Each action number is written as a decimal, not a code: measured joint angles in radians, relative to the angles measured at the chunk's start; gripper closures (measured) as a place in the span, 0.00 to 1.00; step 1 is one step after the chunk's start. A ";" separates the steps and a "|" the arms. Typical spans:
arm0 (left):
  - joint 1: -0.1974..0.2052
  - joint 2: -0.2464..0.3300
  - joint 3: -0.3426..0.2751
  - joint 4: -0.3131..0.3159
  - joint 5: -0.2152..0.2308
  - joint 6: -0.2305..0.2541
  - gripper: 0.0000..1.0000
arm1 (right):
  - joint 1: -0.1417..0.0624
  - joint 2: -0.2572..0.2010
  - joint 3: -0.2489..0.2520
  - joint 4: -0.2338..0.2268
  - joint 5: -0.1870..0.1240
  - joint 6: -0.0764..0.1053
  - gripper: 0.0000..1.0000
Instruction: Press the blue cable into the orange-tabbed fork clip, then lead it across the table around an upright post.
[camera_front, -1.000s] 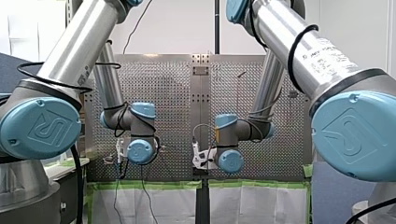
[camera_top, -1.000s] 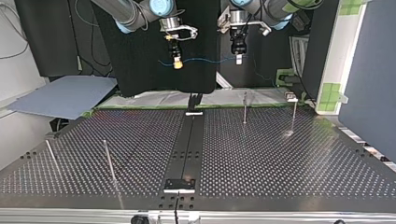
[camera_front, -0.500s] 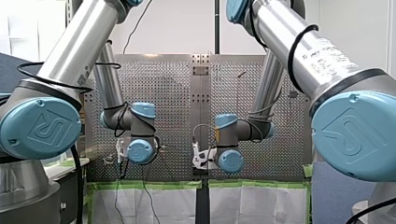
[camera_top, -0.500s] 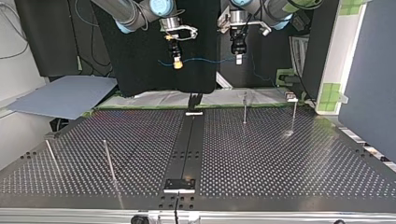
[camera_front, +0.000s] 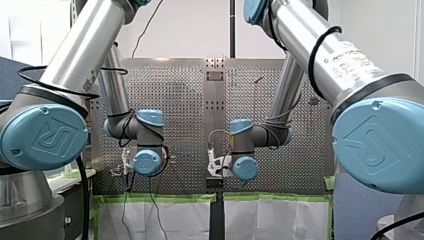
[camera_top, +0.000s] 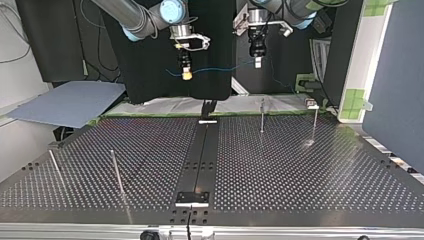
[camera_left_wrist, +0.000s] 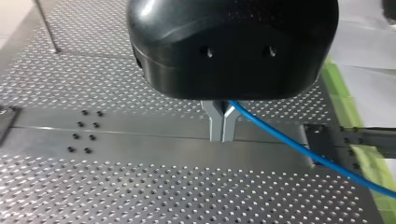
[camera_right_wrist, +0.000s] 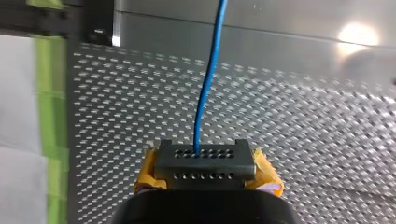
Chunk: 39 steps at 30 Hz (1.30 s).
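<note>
perforated counter fills the top view. nearest the camera, a small bracket sits on the dark centre rail, with two thin posts at that view's left. further back, two more stand at its right, and a dark fixture caps the rail's far end. it may be the fork clip, but i can't make out an orange tab. beyond the counter's far edge, up in the air, the blue cable hangs strung between both sets of jaws. left wrist view: left jaws pinched tight on the cable, metal fingers touching. right wrist view: right jaws clamped on it too, yellow pads either side. by my read, step one isn't done, because nothing's in a clip. the next move calls for lowering that span and lining it up with the fork's slot before pressing. front view gives only my left arm and my right arm. the grips don't show there.
</note>
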 joint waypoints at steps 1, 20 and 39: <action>0.001 0.007 0.000 -0.005 -0.001 -0.006 0.98 | -0.001 -0.007 -0.008 0.008 0.003 0.006 1.00; 0.029 0.144 0.003 -0.060 0.031 -0.153 0.98 | -0.020 -0.147 -0.067 0.071 -0.092 0.059 1.00; 0.129 -0.032 0.085 -0.051 0.100 -0.191 0.98 | -0.013 0.017 -0.138 0.011 -0.153 0.064 1.00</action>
